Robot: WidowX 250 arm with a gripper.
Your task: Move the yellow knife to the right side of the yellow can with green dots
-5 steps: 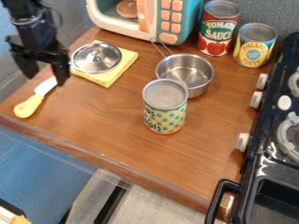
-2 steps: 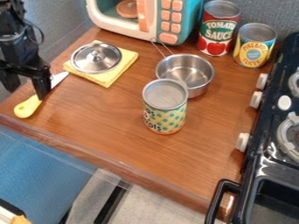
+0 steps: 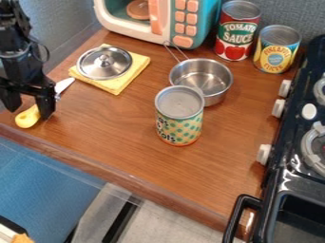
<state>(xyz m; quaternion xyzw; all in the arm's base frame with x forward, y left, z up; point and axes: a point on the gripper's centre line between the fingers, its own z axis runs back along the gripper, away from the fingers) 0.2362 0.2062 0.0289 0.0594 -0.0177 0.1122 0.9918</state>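
Note:
The black gripper (image 3: 29,112) hangs low at the left end of the counter, open, its two fingers apart on either side of the yellow knife handle. The knife (image 3: 26,117) lies on the wood with its yellow handle toward the front left edge. Its pale blade points up and right, and the right finger hides the part where handle and blade meet. Near the middle of the counter stands the yellow can with green dots (image 3: 179,116), upright, well to the right of the knife.
Just behind the can sits a metal pot (image 3: 202,78). A steel lid (image 3: 105,62) rests on a yellow cloth (image 3: 130,75). At the back are a toy microwave (image 3: 166,21), a red can (image 3: 236,31) and a pineapple can (image 3: 277,49). The stove (image 3: 293,166) borders the right.
The gripper has come from above the blade toward the front left and down to the knife's handle. The knife and can have not moved.

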